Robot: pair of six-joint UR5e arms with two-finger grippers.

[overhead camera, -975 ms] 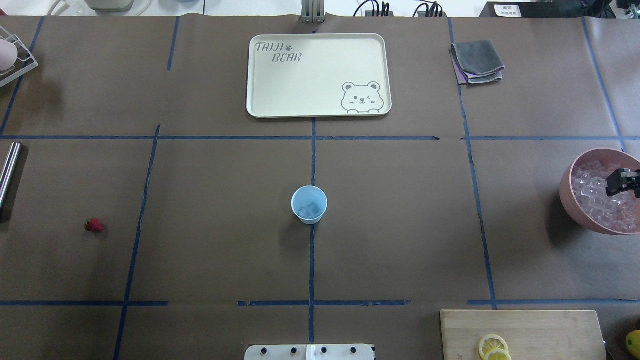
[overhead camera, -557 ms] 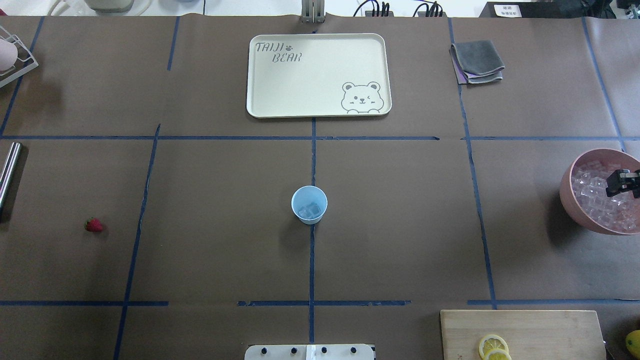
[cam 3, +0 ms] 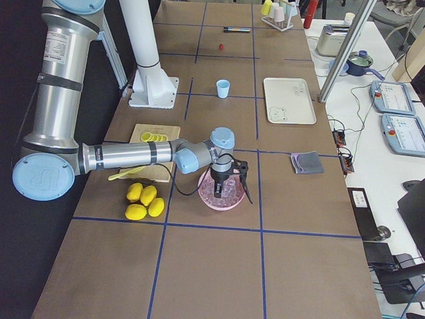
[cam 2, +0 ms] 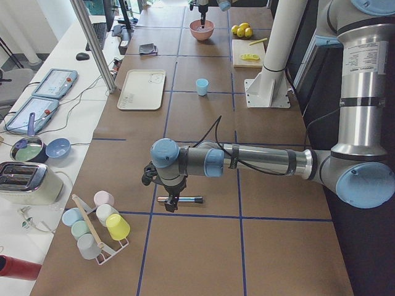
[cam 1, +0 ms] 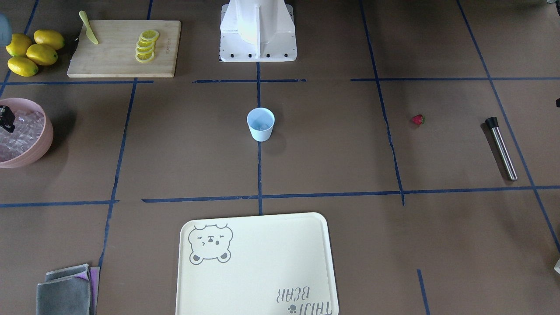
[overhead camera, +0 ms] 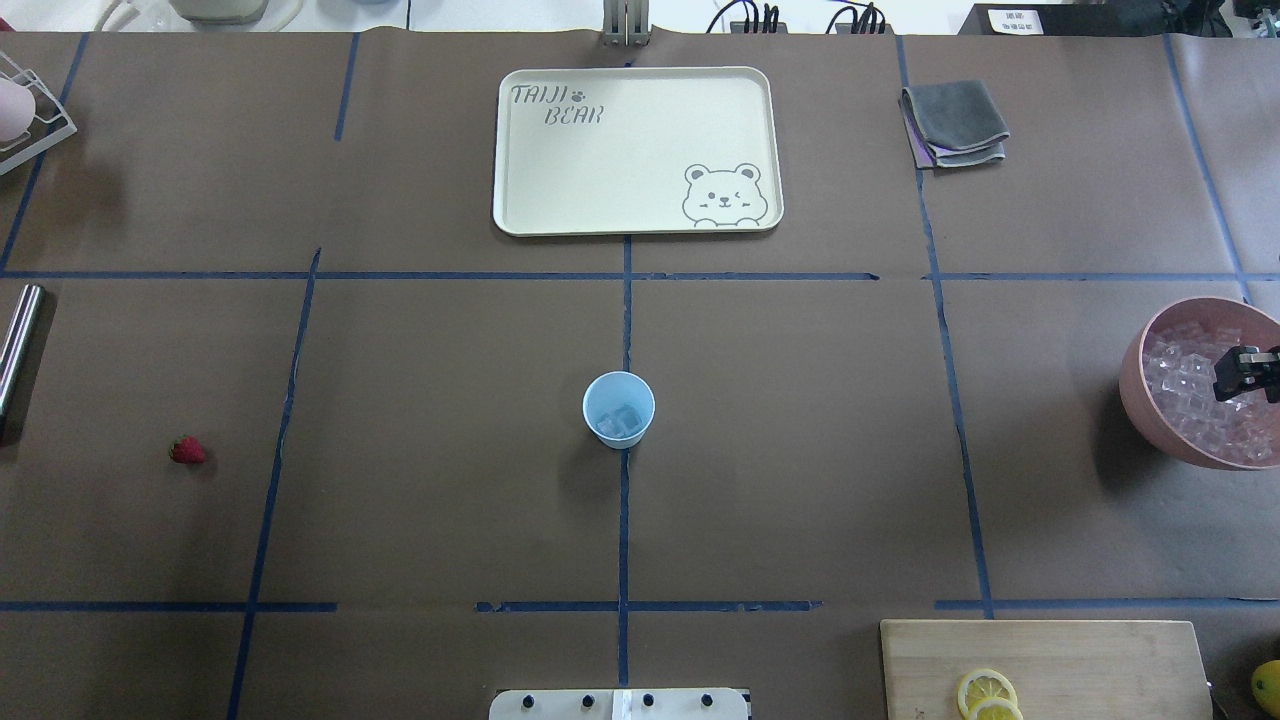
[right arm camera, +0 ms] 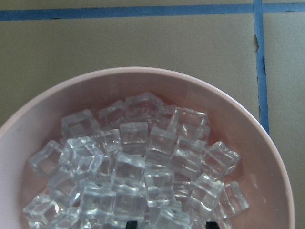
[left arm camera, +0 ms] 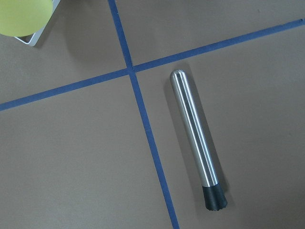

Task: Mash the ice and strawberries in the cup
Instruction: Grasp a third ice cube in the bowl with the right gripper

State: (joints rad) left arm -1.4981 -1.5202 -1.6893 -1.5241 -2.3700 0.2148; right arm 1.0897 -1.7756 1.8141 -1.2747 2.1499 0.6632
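Note:
The pale blue cup [overhead camera: 619, 409] stands upright at the table's centre with a few clear ice cubes [overhead camera: 620, 421] inside. A small red strawberry [overhead camera: 187, 450] lies alone on the robot's left side. My right gripper [overhead camera: 1243, 372] hangs inside the pink bowl [overhead camera: 1150, 400] with its jaws apart, tips down among the heaped ice [right arm camera: 143, 162]; ice cubes show between them. My left gripper [cam 2: 171, 200] hovers over a steel muddler [left arm camera: 198, 143] at the far left; I cannot tell whether it is open or shut.
A cream bear tray [overhead camera: 520, 200] lies beyond the cup, folded grey cloths [overhead camera: 955, 122] to its right. A cutting board [cam 1: 118, 52] with lemon slices and a knife, and whole lemons [cam 1: 30, 52], sit near the bowl. A cup rack [cam 2: 99, 225] stands by the left arm.
The right gripper has shifted slightly toward the robot and the table's right edge over the bowl of ice. Cup and strawberry have not moved.

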